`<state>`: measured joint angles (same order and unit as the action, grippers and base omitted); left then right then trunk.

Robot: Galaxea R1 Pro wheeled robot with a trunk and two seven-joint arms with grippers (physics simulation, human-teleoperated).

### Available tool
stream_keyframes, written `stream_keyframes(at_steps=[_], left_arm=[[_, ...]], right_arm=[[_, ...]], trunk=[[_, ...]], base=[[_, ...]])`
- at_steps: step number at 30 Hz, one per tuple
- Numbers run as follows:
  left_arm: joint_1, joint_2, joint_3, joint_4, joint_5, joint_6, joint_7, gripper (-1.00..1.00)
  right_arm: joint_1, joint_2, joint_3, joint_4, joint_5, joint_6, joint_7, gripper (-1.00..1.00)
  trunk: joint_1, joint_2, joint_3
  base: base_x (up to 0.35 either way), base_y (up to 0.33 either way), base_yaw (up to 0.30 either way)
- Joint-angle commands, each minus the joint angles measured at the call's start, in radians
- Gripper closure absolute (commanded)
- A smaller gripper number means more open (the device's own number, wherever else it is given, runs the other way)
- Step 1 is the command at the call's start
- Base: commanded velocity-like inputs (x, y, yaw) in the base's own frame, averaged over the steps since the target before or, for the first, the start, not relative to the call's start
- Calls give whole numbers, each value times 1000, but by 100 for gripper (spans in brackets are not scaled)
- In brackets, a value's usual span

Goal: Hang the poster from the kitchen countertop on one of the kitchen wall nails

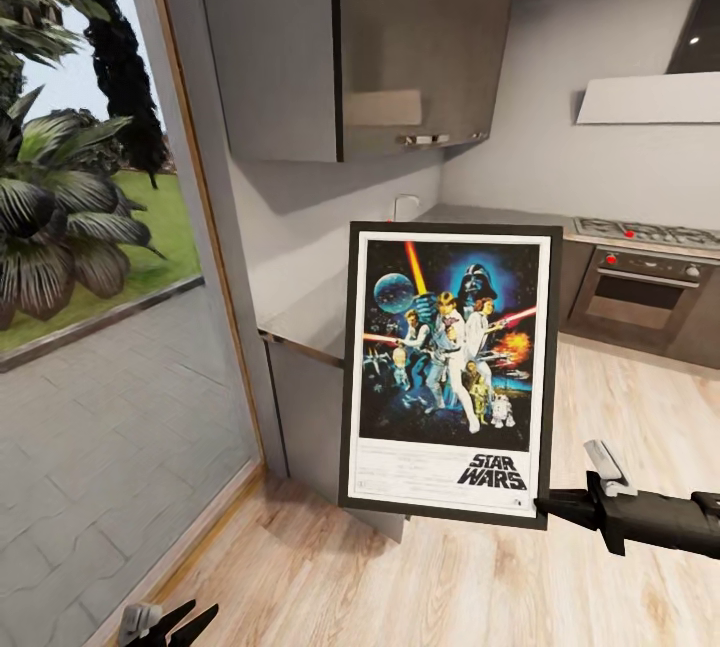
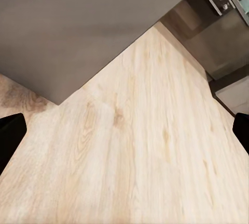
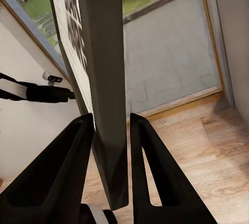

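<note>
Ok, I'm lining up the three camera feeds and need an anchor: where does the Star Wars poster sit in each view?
Head view: the poster stands upright at centre, its lower right corner pinched by the right gripper.
Left wrist view: not in it; there is wooden floor and a grey cabinet side.
Right wrist view: seen edge-on, its dark frame edge clamped between the two fingers.
Shared landmark: the pale wooden floor.

The poster (image 1: 449, 373) stands upright at the frame's centre, pinched at its lower right corner by the right gripper (image 1: 545, 505) (black, entering from the right edge). Behind it runs the grey countertop (image 1: 310, 312); the left gripper (image 1: 185, 622) sits at bottom left.
</note>
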<state>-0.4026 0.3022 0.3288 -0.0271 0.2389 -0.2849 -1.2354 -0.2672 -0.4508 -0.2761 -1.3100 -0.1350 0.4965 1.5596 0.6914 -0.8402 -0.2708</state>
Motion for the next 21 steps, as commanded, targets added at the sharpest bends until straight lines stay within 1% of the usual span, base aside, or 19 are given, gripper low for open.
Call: stream_keyframes(at_steps=[1,21], left_arm=[[-1,0,1,1,0,-5,-3,-100],[-1,0,1,1,0,-5,-3,-100]], right_arm=[[-1,0,0,0,-2,12,4,100],[0,0,0,0,-2,12,4,100]], trunk=[[-4,6,2],[-80,146,65]], base=[[0,0,0],[0,0,0]])
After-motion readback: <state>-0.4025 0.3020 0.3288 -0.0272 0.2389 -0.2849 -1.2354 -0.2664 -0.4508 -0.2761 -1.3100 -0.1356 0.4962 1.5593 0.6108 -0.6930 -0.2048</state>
